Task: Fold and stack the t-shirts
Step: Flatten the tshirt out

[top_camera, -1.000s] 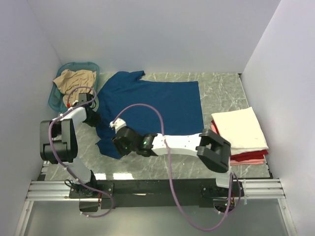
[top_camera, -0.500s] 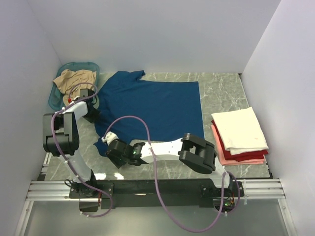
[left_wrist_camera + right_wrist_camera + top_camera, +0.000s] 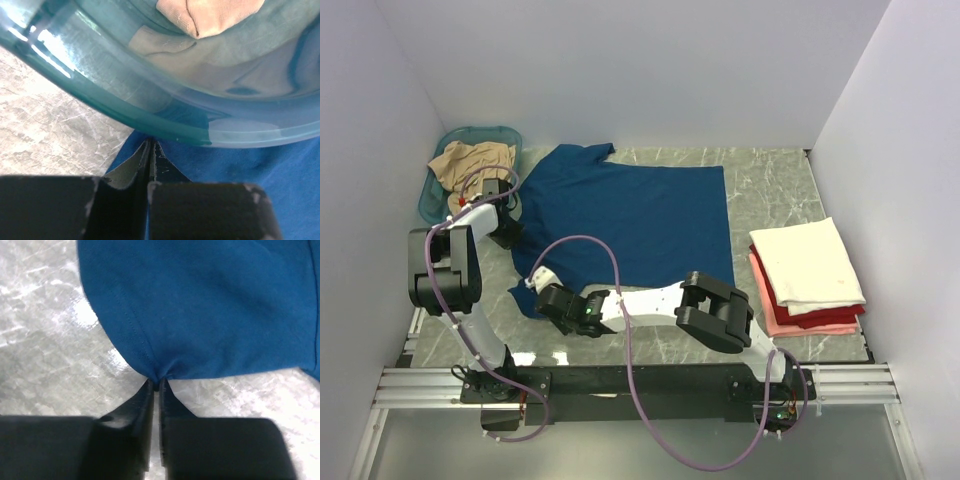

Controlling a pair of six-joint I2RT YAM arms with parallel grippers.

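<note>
A dark blue t-shirt [image 3: 630,215] lies spread flat on the marble table. My right gripper [image 3: 542,292] is shut on its near left corner; in the right wrist view the cloth [image 3: 200,305] bunches at the jaw tips [image 3: 156,384]. My left gripper [image 3: 508,228] is shut on the shirt's left edge by the basket; in the left wrist view the closed gripper [image 3: 151,145] sits on blue cloth [image 3: 240,170]. A tan shirt [image 3: 470,160] lies in the basket. A folded stack at the right has a cream-white shirt [image 3: 805,262] on top, over red [image 3: 825,318] and pink [image 3: 815,327] ones.
The teal plastic basket [image 3: 435,195] stands at the back left, its wall close above my left gripper in the left wrist view [image 3: 150,85]. White walls enclose the table on three sides. Bare marble [image 3: 770,190] lies between the blue shirt and the stack.
My right gripper has come down at the shirt's near left corner, the arm folding lower. My left gripper has shifted slightly back toward the basket, still holding the left edge.
</note>
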